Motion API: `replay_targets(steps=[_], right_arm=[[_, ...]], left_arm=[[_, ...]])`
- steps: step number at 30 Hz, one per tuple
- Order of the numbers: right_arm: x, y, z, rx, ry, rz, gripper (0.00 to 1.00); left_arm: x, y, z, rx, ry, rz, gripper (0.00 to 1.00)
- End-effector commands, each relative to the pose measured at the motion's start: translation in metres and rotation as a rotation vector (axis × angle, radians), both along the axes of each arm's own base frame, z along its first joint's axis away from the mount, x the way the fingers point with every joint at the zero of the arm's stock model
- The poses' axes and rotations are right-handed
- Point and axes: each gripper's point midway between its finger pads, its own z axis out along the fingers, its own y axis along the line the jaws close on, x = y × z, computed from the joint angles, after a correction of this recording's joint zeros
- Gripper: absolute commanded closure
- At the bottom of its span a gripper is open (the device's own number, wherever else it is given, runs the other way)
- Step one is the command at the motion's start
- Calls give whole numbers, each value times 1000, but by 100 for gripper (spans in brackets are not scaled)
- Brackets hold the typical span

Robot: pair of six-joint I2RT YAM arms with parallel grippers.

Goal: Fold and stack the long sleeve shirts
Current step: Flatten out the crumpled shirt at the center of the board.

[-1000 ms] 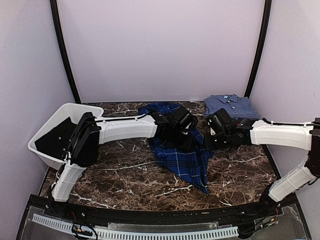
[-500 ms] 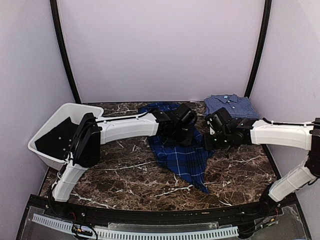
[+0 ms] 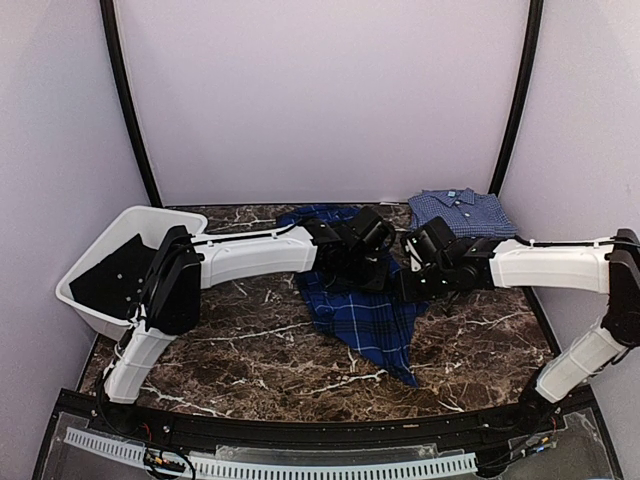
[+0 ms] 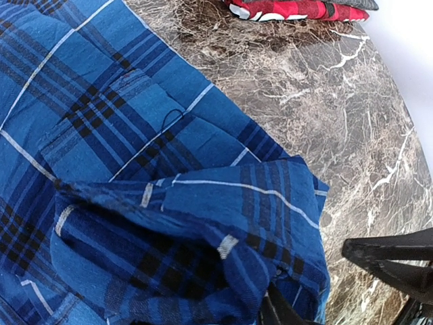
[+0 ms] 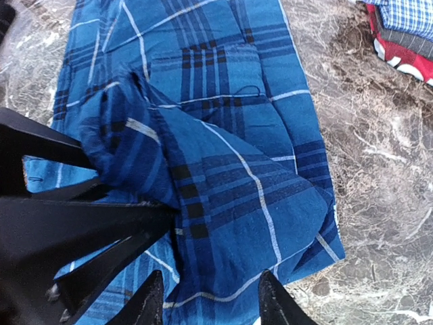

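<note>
The left gripper (image 3: 370,272) is partly open around a bunched fold of the plaid (image 3: 365,325). In its wrist view only one finger (image 4: 276,313) shows under the raised cloth, so I judge the gripper's place from the ridge of fabric running up to it. The right gripper (image 5: 210,306) has its fingers (image 5: 145,305) spread with nothing between them, and it hangs over the plaid's edge near bare table (image 5: 379,203).

Over the last second the left gripper has moved slightly toward 12 o'clock. The right arm has slid toward 9 o'clock, so the two grippers now sit just beside each other over the plaid's upper half. The cloth's tail toward 6 o'clock has hardly shifted. This reads as a fold under way, with the right gripper coming in for a hold.

The plaid lies mid-table and is not yet folded. At its 1 o'clock the check shirt (image 3: 460,212) sits folded on the red shirt (image 4: 291,8), the stack it should join. A bin (image 3: 160,213) stands at 9 o'clock.
</note>
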Motion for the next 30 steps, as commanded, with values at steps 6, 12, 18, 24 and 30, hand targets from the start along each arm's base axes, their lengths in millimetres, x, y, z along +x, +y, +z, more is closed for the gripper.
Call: replay_targets(steps=[6,12,18,24,30], right_arm=[[16,-6,4,-34,-44,-60,80],[14,-16,2,-58,-43,-90,95],[14,-19,0,-62,-40,-101,99],[14,-28,2,-69,-40,-120,100],[4,-42,5,-74,-33,-146,100]], left_arm=[[-3,-4,-7,2,15,-9,53],[-3,-3,-14,12,23,-2,50],[-2,-2,-13,18,22,1,71],[-7,3,1,19,24,-9,95],[-28,15,37,2,53,-65,100]])
